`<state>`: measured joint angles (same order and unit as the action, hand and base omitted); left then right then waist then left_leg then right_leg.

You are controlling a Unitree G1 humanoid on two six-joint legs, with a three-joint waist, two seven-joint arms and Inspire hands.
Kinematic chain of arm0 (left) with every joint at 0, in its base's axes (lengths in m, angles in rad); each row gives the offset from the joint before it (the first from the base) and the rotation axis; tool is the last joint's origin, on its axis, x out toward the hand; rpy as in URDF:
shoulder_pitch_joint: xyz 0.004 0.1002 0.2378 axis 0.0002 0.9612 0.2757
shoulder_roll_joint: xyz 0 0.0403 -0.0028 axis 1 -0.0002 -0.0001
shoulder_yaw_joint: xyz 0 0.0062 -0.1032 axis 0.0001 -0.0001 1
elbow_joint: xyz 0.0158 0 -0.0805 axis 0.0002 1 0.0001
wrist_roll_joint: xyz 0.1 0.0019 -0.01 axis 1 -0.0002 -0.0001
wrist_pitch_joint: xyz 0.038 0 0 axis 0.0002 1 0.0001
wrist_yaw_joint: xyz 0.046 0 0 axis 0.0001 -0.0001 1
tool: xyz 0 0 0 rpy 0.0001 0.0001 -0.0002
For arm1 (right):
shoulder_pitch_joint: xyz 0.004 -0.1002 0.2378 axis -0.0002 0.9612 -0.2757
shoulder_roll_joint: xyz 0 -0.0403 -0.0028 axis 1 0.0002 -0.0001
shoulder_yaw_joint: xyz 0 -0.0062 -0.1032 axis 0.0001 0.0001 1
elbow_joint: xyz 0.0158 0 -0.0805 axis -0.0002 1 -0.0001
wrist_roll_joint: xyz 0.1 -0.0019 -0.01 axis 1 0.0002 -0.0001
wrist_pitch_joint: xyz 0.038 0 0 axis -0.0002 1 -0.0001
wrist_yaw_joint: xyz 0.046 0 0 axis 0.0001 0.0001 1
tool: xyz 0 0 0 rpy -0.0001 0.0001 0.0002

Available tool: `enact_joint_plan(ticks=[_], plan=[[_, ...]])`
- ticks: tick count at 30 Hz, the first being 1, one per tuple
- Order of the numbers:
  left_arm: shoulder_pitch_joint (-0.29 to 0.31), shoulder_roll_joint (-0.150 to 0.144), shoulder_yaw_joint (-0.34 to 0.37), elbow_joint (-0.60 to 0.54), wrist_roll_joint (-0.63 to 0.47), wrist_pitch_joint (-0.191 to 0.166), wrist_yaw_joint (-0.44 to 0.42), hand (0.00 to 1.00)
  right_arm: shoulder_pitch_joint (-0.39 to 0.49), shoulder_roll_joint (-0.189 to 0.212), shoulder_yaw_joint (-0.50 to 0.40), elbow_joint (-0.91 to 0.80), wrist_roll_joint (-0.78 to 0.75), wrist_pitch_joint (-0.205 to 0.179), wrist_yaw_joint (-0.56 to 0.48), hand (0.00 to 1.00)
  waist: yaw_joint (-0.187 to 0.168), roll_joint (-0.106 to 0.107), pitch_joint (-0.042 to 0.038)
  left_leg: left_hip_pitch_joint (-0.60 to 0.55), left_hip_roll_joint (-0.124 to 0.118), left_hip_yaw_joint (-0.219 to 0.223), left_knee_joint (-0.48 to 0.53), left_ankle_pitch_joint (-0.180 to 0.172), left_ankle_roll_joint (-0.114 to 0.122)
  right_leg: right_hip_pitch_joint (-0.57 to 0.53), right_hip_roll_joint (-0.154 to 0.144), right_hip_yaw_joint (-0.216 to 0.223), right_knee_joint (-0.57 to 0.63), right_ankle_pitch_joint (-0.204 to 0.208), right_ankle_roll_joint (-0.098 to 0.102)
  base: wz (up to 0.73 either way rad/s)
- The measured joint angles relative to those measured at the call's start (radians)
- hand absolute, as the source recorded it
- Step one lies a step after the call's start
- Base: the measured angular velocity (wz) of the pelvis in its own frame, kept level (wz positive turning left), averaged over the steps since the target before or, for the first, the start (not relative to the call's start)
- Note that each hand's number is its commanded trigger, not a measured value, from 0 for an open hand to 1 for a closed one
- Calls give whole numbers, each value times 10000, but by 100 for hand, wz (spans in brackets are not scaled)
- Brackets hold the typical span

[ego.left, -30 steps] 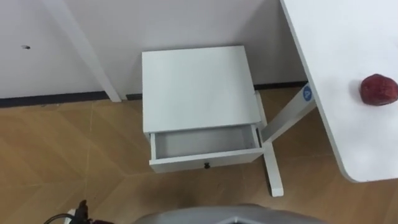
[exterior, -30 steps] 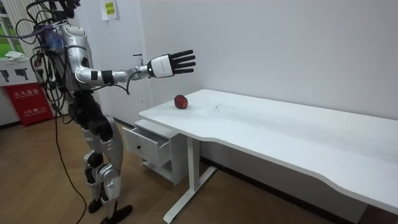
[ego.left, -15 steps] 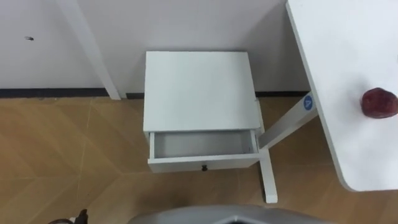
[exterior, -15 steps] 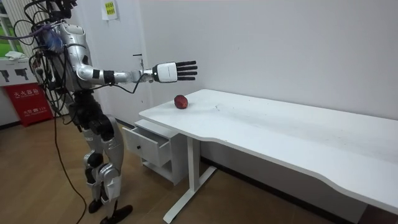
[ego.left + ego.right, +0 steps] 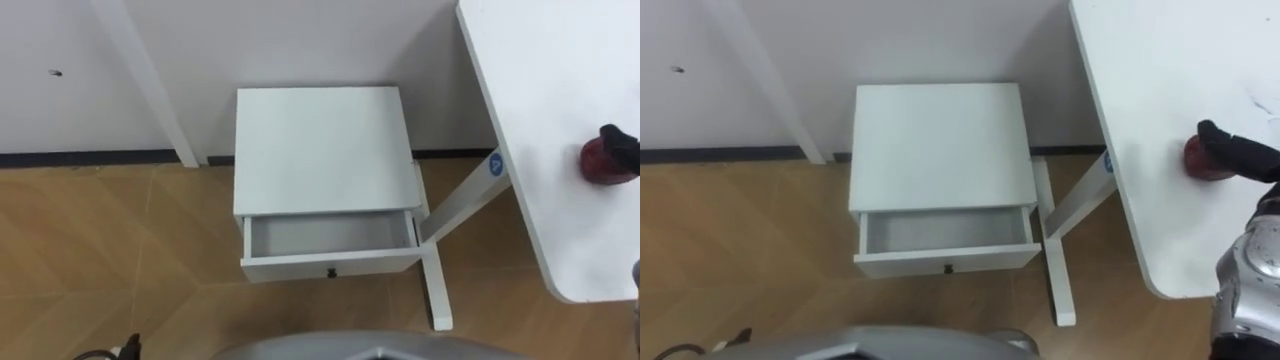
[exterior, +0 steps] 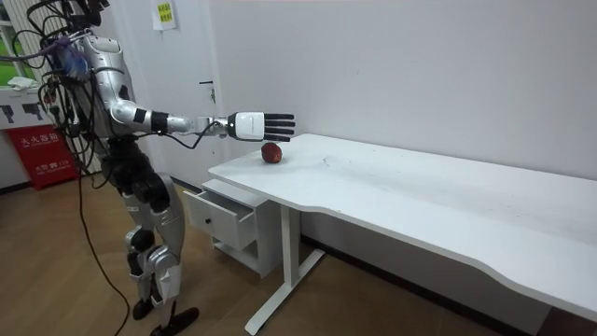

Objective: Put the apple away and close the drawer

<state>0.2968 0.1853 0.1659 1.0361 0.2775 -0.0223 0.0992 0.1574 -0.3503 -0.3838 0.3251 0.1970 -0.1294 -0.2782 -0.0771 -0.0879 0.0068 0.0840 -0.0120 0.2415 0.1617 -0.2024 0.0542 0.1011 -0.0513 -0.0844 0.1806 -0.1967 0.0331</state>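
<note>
A dark red apple [image 5: 598,166] lies on the white table [image 5: 540,120], near its left end. My right hand [image 5: 1240,152] reaches in from the right, open, its dark fingers straight just above and partly in front of the apple. In the room view the right hand [image 6: 256,125] hovers a little above the apple [image 6: 271,153], palm facing sideways. To the left of the table stands a small white cabinet [image 5: 320,145] with its drawer [image 5: 330,236] pulled out and nothing in it. I stand in front of the cabinet, facing it.
The table's white leg and foot [image 5: 436,270] run along the floor right beside the drawer. A white door frame is set in the wall left of the cabinet. Wooden floor [image 5: 120,260] lies open to the left.
My right arm has come down from shoulder height to just over the apple, and its fingers have entered the eye views. The apple and drawer have not moved.
</note>
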Motion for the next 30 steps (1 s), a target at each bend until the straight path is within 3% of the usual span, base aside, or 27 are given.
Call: enact_joint_plan(ticks=[8,18,30], plan=[[5,10,90,31,-8,-1,-23,0,15,1,137,690,-64,8,427,0,24,58,-57,-5,-3,4,31,0,0,35,0,-7,-112,40,-29,0],[1,17,85,30,-10,-1,-22,0,15,1,154,690,-97,8,708,0,36,117,-32,-9,-2,4,25,-1,0,32,1,-18,-120,40,-29,0],[9,23,239,31,136,-4,-176,0,62,-1,556,1339,-1523,3,1354,0,235,195,-41,-31,0,8,22,-2,0,27,-4,-57,-118,40,-29,0]])
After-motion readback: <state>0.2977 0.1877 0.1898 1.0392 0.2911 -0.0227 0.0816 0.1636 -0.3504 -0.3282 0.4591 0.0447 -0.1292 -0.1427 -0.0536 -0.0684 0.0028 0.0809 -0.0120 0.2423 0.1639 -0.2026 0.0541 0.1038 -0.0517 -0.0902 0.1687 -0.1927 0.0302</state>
